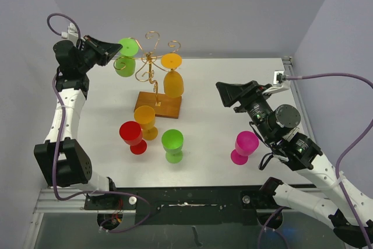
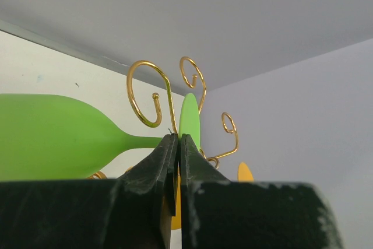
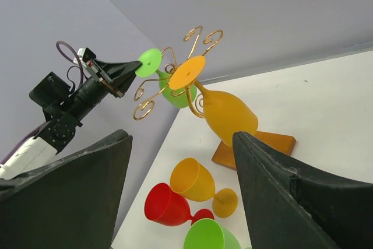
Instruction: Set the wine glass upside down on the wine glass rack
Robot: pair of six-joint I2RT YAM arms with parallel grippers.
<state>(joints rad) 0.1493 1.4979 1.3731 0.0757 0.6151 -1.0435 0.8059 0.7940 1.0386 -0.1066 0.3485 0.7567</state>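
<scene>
The gold wire wine glass rack [image 1: 152, 65] stands on its brown wooden base [image 1: 158, 107] at the back of the table. An orange glass [image 1: 173, 83] hangs upside down on its right side. A green wine glass [image 1: 125, 65] is at the rack's left arm, foot [image 1: 129, 46] up and bowl down. My left gripper [image 1: 114, 52] is shut with its tips at the rim of that foot [image 2: 190, 119]. In the left wrist view the stem [image 2: 140, 141] runs behind the fingertips [image 2: 169, 144]. My right gripper [image 1: 229, 95] is open and empty, right of the rack.
Four glasses stand upright in front of the rack: yellow-orange [image 1: 145, 119], red [image 1: 132, 135], green [image 1: 172, 144] and magenta [image 1: 245, 146]. The first three show between the right fingers [image 3: 198, 185]. Grey walls enclose the table at the back and sides.
</scene>
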